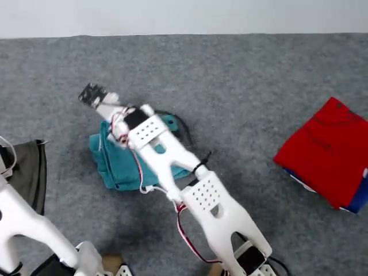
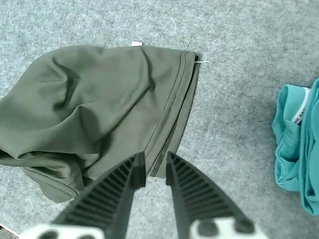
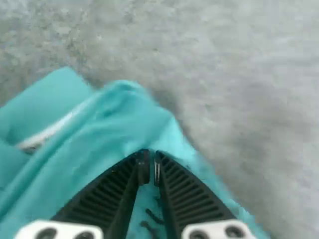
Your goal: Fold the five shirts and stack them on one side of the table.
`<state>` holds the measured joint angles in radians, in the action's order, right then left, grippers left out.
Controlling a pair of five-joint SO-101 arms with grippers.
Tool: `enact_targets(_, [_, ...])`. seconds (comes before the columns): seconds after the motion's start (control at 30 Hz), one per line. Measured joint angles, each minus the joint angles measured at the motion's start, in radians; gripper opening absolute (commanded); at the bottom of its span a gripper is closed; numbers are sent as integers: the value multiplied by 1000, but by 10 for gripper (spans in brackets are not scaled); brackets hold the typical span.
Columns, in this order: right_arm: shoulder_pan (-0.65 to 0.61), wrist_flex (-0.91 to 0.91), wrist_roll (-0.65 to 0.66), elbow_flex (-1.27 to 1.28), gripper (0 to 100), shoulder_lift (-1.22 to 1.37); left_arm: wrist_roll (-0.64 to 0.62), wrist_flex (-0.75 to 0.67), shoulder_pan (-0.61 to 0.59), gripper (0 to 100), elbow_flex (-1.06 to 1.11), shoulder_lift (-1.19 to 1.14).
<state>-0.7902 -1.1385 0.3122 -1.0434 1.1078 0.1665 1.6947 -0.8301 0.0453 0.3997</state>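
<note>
Teal cloth is bunched at the tips of the right gripper (image 3: 149,167). Its jaws stand pinched almost together, only a sliver between them, gripping a raised fold of the teal shirt (image 1: 112,169). That shirt lies in a compact folded packet under and around those jaws, on the grey felt-like table cover (image 1: 241,86). Bare cover shows just ahead of the tips. From above, the right arm (image 1: 201,192) stretches slantwise over the table to it.

The left gripper (image 2: 155,167) hangs above the hemmed edge of the olive shirt (image 2: 89,104). Its jaws are narrow, a small gap open with nothing held, and the stitched hem shows through the gap beneath them. Most of the olive shirt spreads rumpled ahead of the tips and off to one side. The teal shirt sits apart from these jaws on the other side, with grey cover between.

Well away from both sets of jaws, a folded red shirt (image 1: 325,146) lies on top of a blue shirt (image 1: 359,201).
</note>
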Motion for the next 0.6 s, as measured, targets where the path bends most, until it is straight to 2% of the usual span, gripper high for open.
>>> enact_targets(0.2, [-43,-61,0,-121,32,14,0,0,0,76,0,0])
enact_targets(0.47, [-32,-338,0,-377,32,14,0,0,0,76,0,0])
enact_targets(0.6, [-26,-307,0,-419,35,32,0,0,0,76,0,0])
